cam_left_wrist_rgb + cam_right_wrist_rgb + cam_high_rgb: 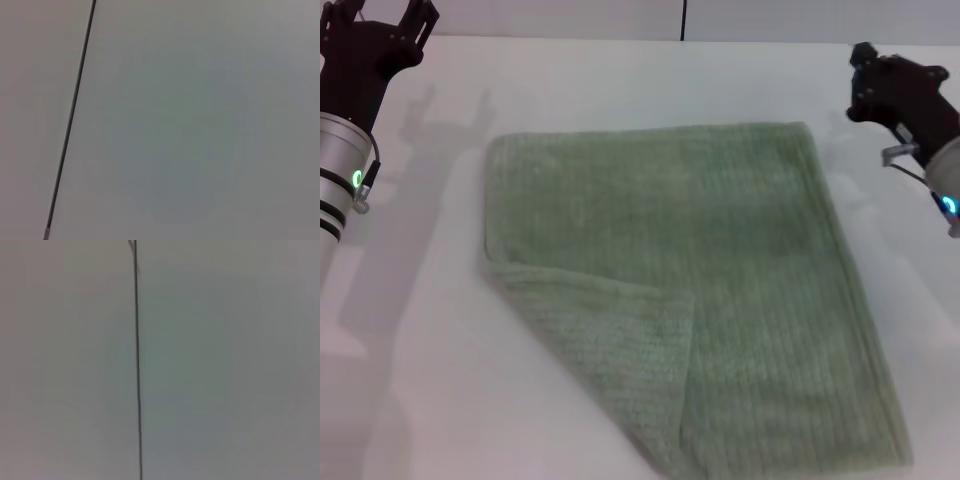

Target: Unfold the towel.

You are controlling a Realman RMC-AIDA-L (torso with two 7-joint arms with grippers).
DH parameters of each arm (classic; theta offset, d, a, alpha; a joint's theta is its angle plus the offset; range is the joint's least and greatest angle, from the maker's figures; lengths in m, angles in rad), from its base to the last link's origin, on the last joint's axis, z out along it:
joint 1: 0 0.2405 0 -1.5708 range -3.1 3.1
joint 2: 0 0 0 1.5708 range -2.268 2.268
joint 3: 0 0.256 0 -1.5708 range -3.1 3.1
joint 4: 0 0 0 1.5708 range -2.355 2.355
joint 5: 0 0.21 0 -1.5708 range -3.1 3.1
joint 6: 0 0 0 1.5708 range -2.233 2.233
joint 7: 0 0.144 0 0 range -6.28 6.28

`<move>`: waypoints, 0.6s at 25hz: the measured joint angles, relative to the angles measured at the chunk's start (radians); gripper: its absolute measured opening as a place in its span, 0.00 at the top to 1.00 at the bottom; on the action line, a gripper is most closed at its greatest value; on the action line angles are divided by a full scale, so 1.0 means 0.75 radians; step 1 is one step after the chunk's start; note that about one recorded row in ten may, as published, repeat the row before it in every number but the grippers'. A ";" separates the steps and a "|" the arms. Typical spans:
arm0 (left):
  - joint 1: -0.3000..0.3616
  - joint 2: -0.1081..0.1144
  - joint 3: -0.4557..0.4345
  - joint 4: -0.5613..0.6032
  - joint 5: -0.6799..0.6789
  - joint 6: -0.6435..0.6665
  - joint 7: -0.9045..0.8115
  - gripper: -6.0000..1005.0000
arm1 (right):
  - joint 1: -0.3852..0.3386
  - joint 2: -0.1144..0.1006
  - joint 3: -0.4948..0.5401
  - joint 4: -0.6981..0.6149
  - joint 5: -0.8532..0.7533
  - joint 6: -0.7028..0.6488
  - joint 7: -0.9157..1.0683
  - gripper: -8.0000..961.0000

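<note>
Head view is the only one in which the towel (720, 290) is seen: it lies flat on the white surface (410, 380), between the two tools and nearer the camera than both. One corner of the cloth is folded over onto the rest, forming a triangular flap on the side nearer the left tool (390, 25), at the near edge. The rest of the towel is spread out, its ribbed lines running lengthwise, its far edge roughly level with the right tool (870, 80).

The left tool is seen at the far left corner of that view, raised above the surface and well apart from the towel; two dark fingers are seen standing apart at its tip, so it is spread and nothing is held. The right tool is seen at the far right, beside the towel's far right corner but not touching it. Whether its fingers are spread or pressed together cannot be told, since only the dark body is shown.

Neither wrist view shows the towel or any fingers. In the left wrist view only a pale plain area crossed by a thin dark slanted line (72, 115) is shown. In the right wrist view a like pale area with a thin dark upright line (137, 360) is shown.
</note>
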 joint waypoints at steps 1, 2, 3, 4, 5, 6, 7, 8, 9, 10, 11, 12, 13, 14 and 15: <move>-0.001 0.000 0.000 0.001 0.000 -0.003 0.000 0.21 | -0.027 -0.022 0.036 -0.123 -0.041 0.133 -0.002 0.99; -0.002 0.000 0.000 0.002 0.000 -0.004 0.000 0.21 | -0.027 -0.022 0.036 -0.123 -0.041 0.133 -0.002 0.99; -0.003 0.000 0.000 0.003 0.001 -0.005 0.000 0.21 | -0.044 -0.031 0.066 -0.191 -0.077 0.215 -0.005 0.99; -0.004 0.000 0.000 0.003 0.001 -0.005 0.001 0.21 | -0.066 -0.036 0.115 -0.265 -0.134 0.301 -0.006 0.99; -0.005 0.000 0.000 0.003 0.001 -0.005 0.001 0.21 | -0.089 -0.037 0.166 -0.340 -0.192 0.384 -0.007 0.99; -0.007 0.000 0.000 0.004 0.003 -0.006 0.002 0.21 | -0.142 -0.029 0.273 -0.513 -0.332 0.569 -0.007 0.99; -0.007 0.000 0.000 0.004 0.003 -0.006 0.002 0.21 | -0.142 -0.029 0.273 -0.513 -0.332 0.569 -0.007 0.99; -0.008 0.000 0.000 0.004 0.004 -0.006 0.002 0.21 | -0.164 -0.022 0.311 -0.588 -0.387 0.647 -0.007 0.99; -0.008 0.000 0.000 0.005 0.004 -0.007 0.003 0.21 | -0.184 -0.015 0.340 -0.665 -0.436 0.740 -0.007 0.99; -0.009 0.000 0.000 0.005 0.004 -0.008 0.003 0.21 | -0.199 -0.011 0.364 -0.734 -0.464 0.826 -0.007 0.99; -0.010 0.000 0.000 0.006 0.004 -0.011 0.003 0.21 | -0.212 -0.007 0.391 -0.849 -0.480 0.995 -0.008 0.99; -0.010 0.000 0.000 0.006 0.004 -0.011 0.003 0.21 | -0.212 -0.007 0.391 -0.849 -0.480 0.995 -0.008 0.99; -0.010 0.000 0.000 0.006 0.004 -0.012 0.003 0.21 | -0.212 -0.007 0.397 -0.896 -0.481 1.068 -0.009 0.99; -0.011 0.000 0.000 0.007 0.005 -0.012 0.003 0.21 | -0.209 -0.007 0.399 -0.939 -0.482 1.149 -0.009 0.99; -0.011 0.000 0.000 0.007 0.005 -0.012 0.003 0.21 | -0.204 -0.008 0.402 -0.979 -0.482 1.221 -0.011 0.99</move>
